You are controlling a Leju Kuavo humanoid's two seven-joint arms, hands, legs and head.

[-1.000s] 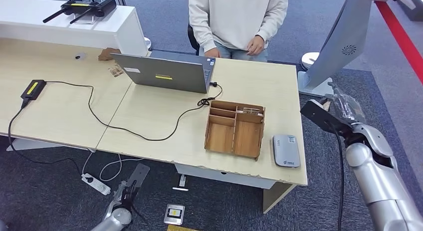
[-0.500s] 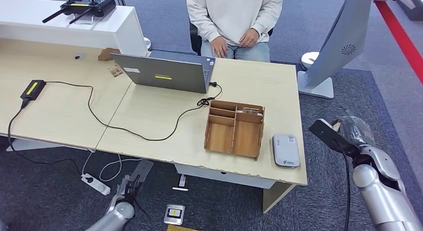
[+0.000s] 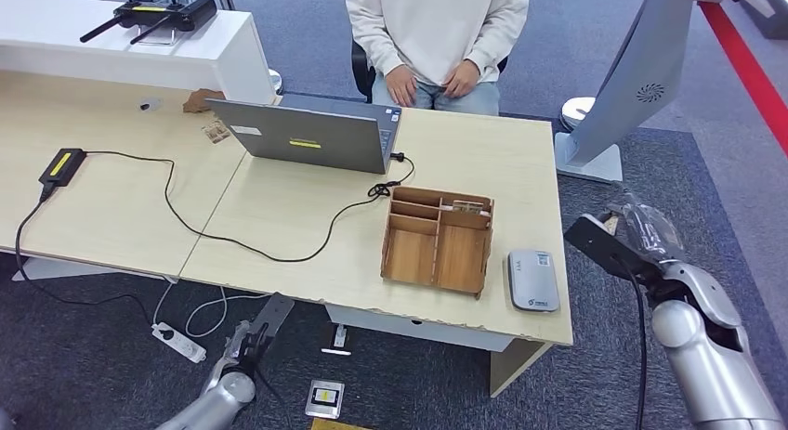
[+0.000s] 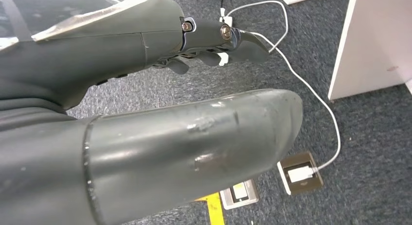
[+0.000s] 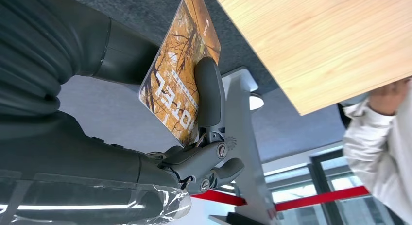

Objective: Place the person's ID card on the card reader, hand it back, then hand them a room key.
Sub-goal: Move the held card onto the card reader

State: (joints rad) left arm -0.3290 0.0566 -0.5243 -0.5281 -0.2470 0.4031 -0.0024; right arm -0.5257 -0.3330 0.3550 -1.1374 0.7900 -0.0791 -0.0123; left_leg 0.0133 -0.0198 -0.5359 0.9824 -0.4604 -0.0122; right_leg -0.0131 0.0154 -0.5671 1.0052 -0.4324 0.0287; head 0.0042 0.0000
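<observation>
my right hand (image 5: 194, 137) gripped the card (image 5: 177, 79) right of the table (image 3: 483, 161); my left hand (image 4: 214, 45) hung low, fingers apart, holding nothing

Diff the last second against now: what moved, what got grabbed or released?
Right hand dropped beside the table, then shifted slightly, holding the hotel card throughout. Left hand drifted slightly right. The person's hands settled into their lap. Card reader and wooden organizer unchanged.

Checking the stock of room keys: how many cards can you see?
1 clearly: the room key with HOTEL print, held in the right hand beside the table. More may sit in the wooden box; its far slots are unclear.
</observation>
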